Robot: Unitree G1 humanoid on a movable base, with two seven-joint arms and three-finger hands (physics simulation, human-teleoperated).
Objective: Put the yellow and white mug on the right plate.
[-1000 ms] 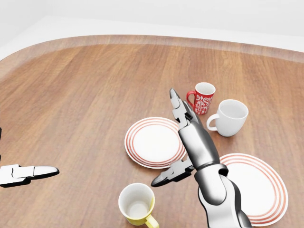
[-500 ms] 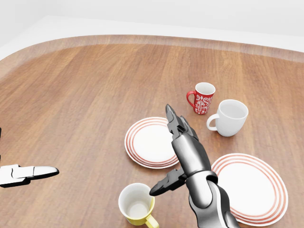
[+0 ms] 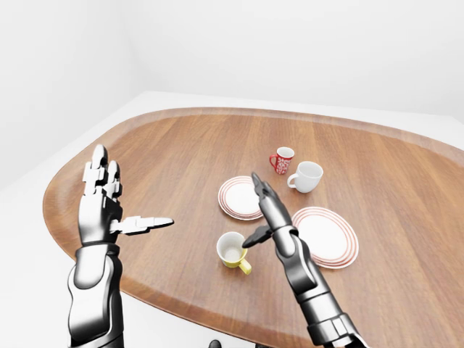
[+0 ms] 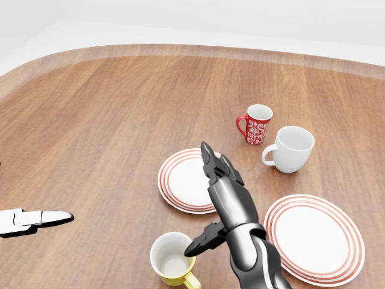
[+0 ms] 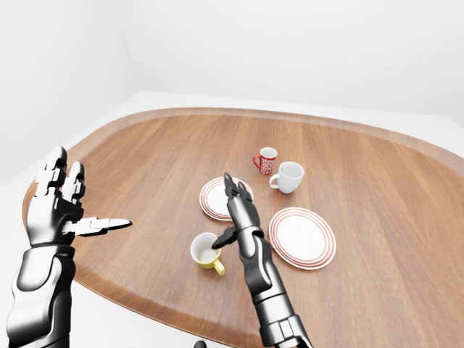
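Just right of the yellow and white mug (image 4: 174, 259) in the head view, the right hand (image 4: 219, 195) hangs with fingers spread, its thumb (image 4: 203, 239) reaching over the mug's rim and gripping nothing. The mug stands upright on the wooden table (image 4: 108, 120). Right of the mug lies the right plate (image 4: 315, 238); up from the mug, the left plate (image 4: 189, 180). Far left of the mug, the left hand (image 3: 101, 206) is raised, fingers splayed.
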